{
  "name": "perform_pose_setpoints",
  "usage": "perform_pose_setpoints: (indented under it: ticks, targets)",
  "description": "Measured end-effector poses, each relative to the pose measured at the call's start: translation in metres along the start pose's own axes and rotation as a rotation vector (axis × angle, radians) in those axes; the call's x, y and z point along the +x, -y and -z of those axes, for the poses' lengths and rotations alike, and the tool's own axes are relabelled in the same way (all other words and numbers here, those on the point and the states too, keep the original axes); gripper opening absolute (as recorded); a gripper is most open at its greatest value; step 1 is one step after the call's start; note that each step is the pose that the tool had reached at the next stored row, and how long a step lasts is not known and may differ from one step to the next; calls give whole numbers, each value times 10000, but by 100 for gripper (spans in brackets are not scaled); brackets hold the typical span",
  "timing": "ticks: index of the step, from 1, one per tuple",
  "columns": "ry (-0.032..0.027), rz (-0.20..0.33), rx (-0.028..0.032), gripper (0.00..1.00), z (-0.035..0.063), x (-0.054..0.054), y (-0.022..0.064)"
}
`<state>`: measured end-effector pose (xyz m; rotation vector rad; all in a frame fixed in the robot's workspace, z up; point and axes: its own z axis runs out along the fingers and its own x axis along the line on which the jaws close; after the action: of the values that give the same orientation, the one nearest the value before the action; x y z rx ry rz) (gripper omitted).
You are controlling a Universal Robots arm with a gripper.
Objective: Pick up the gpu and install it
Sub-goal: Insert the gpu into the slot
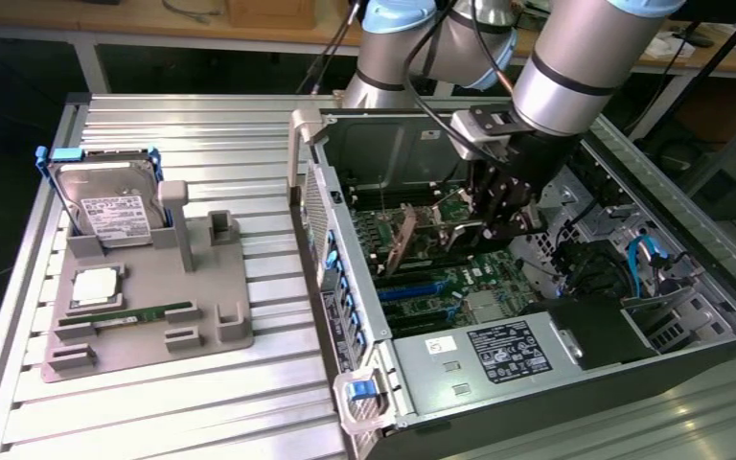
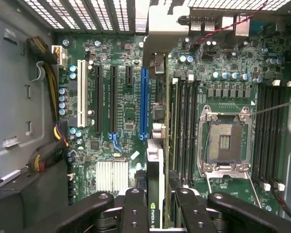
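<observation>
The gpu (image 1: 422, 233), a thin green card with a silver bracket at one end, hangs edge-down inside the open computer case (image 1: 342, 230), just above the motherboard (image 1: 451, 287). My gripper (image 1: 502, 209) is shut on its upper edge. In the wrist view the gpu (image 2: 155, 160) appears edge-on between my black fingers (image 2: 136, 208), with my gripper (image 2: 157, 213) closed around it. It hovers right beside the long blue slot (image 2: 144, 102); I cannot tell whether it touches the board.
A grey holder tray (image 1: 215, 335) on the exterior view's left carries a hard drive (image 1: 106, 201), a processor (image 1: 97, 286) and a memory stick (image 1: 138, 314). In the case are the power supply (image 1: 509, 350), blue cables (image 1: 650, 251), a processor socket (image 2: 224, 143) and yellow-black wires (image 2: 51, 80).
</observation>
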<state>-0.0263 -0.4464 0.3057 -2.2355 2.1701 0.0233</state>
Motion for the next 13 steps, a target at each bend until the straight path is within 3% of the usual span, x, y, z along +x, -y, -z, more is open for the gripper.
perform_pose_setpoints:
  ticks: [7,13]
  targets:
    - [22,1,0,27,-20,1,-9]
    - [24,1,26,27,-46,-5,-215]
